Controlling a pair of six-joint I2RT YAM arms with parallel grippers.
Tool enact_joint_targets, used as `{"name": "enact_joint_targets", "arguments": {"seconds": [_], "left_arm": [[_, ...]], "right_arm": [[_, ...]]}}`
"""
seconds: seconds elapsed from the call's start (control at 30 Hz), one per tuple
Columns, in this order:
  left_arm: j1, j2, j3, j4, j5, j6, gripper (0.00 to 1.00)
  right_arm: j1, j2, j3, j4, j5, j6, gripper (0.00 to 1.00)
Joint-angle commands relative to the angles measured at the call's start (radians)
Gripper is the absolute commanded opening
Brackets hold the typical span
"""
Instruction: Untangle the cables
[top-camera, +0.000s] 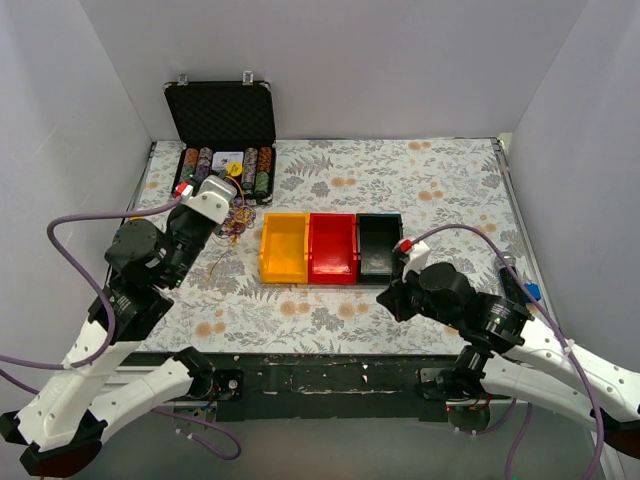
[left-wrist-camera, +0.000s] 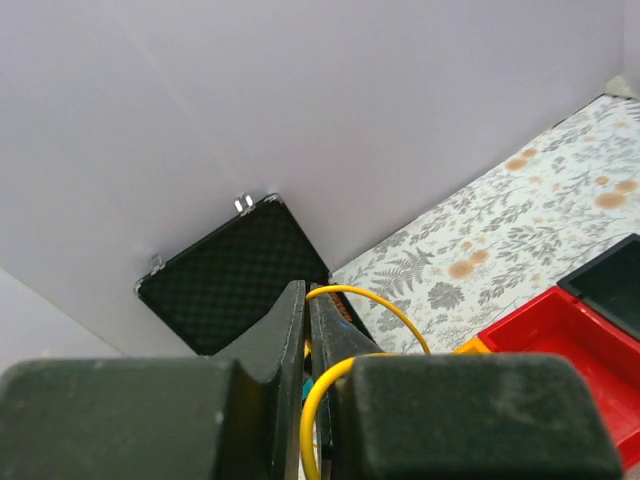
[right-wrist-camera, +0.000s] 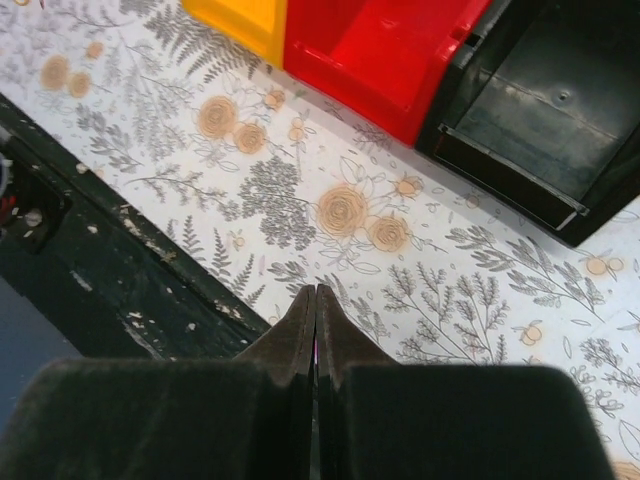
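At far left our left end effector (left-wrist-camera: 307, 296) pinches a thin yellow wire (left-wrist-camera: 307, 420); we should pull slowly; right end effector (right-wrist-camera: 316, 292) is pressed together.

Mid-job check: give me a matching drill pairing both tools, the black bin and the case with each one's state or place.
Things:
1 left tool
2 right tool
3 black bin
4 case

States or places:
A open, far-left corner
B shut on yellow cable
C shut, holding nothing
D rightmost of the bins

Pairs: 1-B, 2-C, 3-D, 4-A
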Motion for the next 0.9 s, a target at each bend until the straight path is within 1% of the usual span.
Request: {"name": "enact_joint_targets", "arguments": {"seconds": [0.0, 0.1, 0.2, 0.3, 0.43, 0.47, 0.53, 0.57, 0.63, 0.77, 0.87], "left_arm": [[0.003, 0.015, 0.08, -0.101, 0.125, -0.014, 0.0], [0.003, 0.026, 0.111, -0.127, 0.146, -0.013, 0.0], [0.003, 0.037, 0.138, -0.157, 0.183, -0.001, 0.0], [0.003, 0.046, 0.164, -0.196, 0.231, 0.013, 0.0], [0.003, 0.058, 0.18, -0.231, 0.266, 0.022, 0.0], [0.004, 0.061, 0.183, -0.236, 0.271, 0.021, 0.0], [0.004, 0.064, 0.189, -0.245, 0.274, 0.019, 0.0], [0.003, 0.066, 0.191, -0.248, 0.307, 0.018, 0.0], [0.004, 0.071, 0.197, -0.257, 0.32, 0.018, 0.0], [0.003, 0.077, 0.204, -0.265, 0.329, 0.016, 0.0], [0.004, 0.077, 0.211, -0.276, 0.34, 0.009, 0.0]], "right_arm": [[0.003, -0.024, 0.035, 0.174, -0.082, -0.025, 0.02], [0.003, -0.014, 0.001, 0.329, -0.18, -0.035, 0.28], [0.003, 0.007, -0.033, 0.499, -0.278, -0.024, 0.45], [0.005, 0.045, -0.048, 0.656, -0.344, -0.01, 0.53], [0.032, 0.094, -0.068, 0.861, -0.357, 0.002, 0.66], [0.042, 0.11, -0.07, 0.901, -0.355, -0.005, 0.68], [0.084, 0.153, -0.071, 0.977, -0.335, -0.035, 0.7], [0.113, 0.174, -0.076, 1.018, -0.32, -0.065, 0.71], [0.17, 0.223, -0.07, 1.072, -0.262, -0.128, 0.77], [0.223, 0.323, -0.031, 1.147, -0.212, -0.18, 0.78], [0.25, 0.358, -0.019, 1.218, -0.133, -0.197, 0.78]]}}
